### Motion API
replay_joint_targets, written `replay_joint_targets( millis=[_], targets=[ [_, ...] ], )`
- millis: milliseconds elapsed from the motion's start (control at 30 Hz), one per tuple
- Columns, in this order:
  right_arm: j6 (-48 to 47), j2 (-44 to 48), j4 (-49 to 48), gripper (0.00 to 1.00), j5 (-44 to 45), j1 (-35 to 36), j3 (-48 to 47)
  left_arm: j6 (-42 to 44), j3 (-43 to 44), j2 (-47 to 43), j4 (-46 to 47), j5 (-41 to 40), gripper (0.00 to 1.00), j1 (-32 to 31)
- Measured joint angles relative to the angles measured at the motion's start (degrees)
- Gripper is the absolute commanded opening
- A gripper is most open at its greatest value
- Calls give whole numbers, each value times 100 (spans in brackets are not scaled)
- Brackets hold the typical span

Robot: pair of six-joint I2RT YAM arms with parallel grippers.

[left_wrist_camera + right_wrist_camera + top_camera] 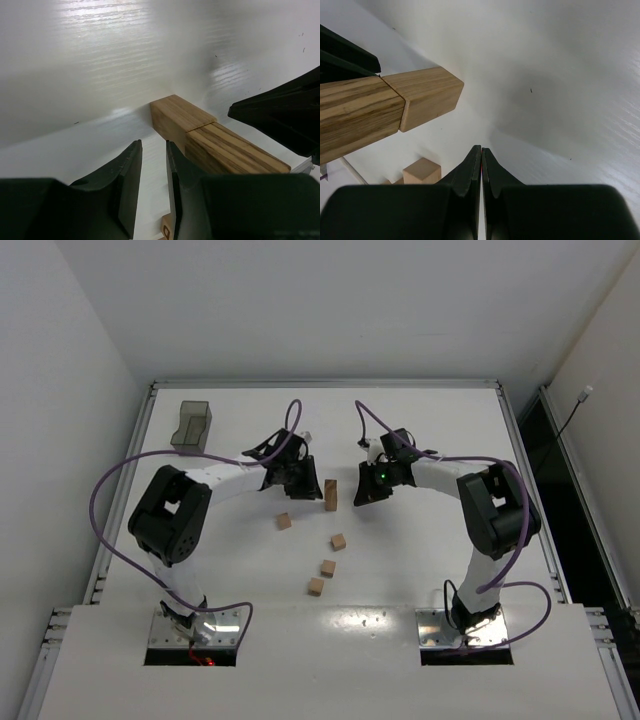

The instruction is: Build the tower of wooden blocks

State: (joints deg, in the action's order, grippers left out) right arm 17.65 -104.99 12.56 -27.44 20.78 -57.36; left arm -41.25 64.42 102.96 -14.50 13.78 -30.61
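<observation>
The tower [330,494] is a column of two tan wood blocks standing mid-table between my grippers. Several loose wood blocks lie nearer the bases, among them one [284,521], another [338,541] and a third [316,586]. My left gripper [308,480] sits just left of the tower, its jaws a little apart and empty. In the left wrist view the gripper [154,165] has the tower [200,130] just outside its right finger. My right gripper [360,492] is shut and empty, right of the tower. In the right wrist view the gripper [481,150] sees the tower [395,107] and a loose block [422,171].
A grey translucent tray [190,426] stands at the far left of the table. The right gripper's black body [285,120] shows beyond the tower in the left wrist view. A raised rim [325,383] borders the table's far edge.
</observation>
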Motion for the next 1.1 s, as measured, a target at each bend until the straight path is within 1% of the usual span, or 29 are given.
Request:
replay_joint_targets(
  millis=[733,1100],
  targets=[
    [0,-2,2,0,-46,0,0,9,175,11,-42,4,24,-133],
    [0,-2,39,0,-116,0,0,11,186,11,-114,-199,24,-133]
  ],
)
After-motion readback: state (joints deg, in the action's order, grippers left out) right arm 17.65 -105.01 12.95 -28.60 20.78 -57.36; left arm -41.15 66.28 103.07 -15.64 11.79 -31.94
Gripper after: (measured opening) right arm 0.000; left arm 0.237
